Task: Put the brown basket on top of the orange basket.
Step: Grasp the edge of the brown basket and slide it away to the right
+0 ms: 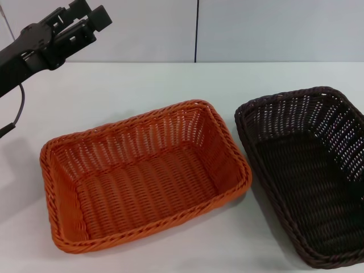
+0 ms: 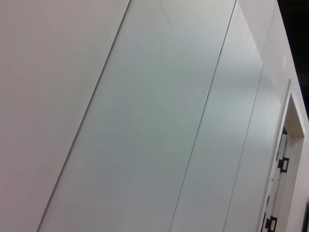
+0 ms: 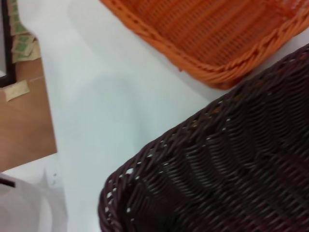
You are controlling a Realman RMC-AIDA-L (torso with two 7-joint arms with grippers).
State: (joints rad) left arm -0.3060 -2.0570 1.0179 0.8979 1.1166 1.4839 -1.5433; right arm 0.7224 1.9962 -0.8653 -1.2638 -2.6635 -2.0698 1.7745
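Sitting side by side on the white table (image 1: pixel 142 85), the two baskets are both upright and both hold nothing. Orange basket (image 1: pixel 142 176) is in the middle of the head view, turned at a slant, long side running from near left to far right. Brown basket (image 1: pixel 310 170) is just to its right, running off the right edge of the head view; its rim comes very close to the orange rim at the near corners (touching or a sliver apart, cannot tell). Brown one is on the table, not stacked on the orange.

Left gripper (image 1: pixel 94 17) is raised high at the far left of the head view, well apart from both baskets, holding nothing; its black fingers are wide open. Left wrist view shows only pale wall panels (image 2: pixel 145 121) and a door frame at the edge.

Right gripper does not show in any view, so its opening cannot be told. Right wrist view looks down close over the brown basket (image 3: pixel 227 164) weave, with the orange basket (image 3: pixel 217 34) corner beyond it, bare table (image 3: pixel 106 106) between them, and a strip of brown floor (image 3: pixel 24 121) past the table edge.
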